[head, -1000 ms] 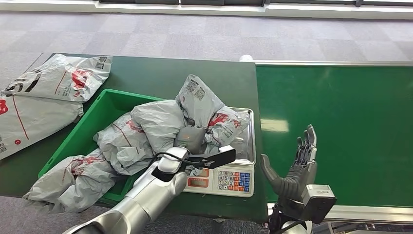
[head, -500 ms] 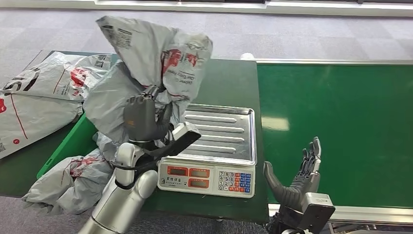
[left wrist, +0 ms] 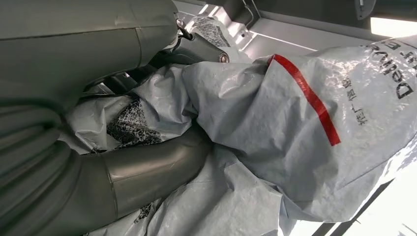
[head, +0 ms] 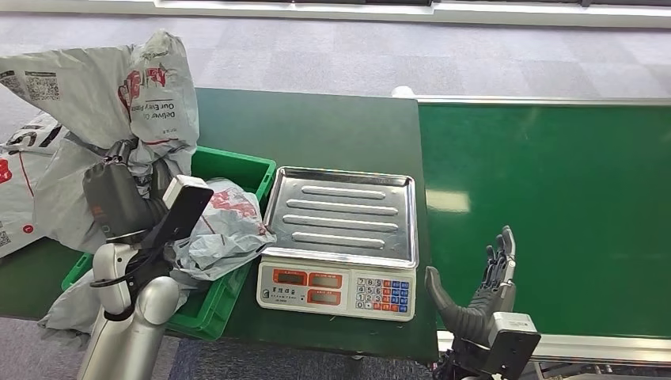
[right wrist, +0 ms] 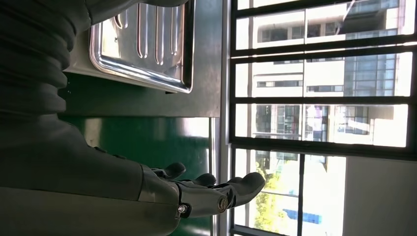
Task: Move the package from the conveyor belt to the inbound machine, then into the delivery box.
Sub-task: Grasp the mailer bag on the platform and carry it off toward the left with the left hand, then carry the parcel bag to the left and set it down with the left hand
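Lower right, the right hand [head: 475, 297] waits open and empty beside the belt [head: 546, 214]. Centre, the scale [head: 340, 237] sits bare. Left, the left hand [head: 119, 202] grips the package [head: 103, 95] aloft over the green box [head: 229, 166], seemingly for dropping in.

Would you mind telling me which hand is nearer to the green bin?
Left. The left hand holds a package above the green bin; the right hand waits beyond the scale.
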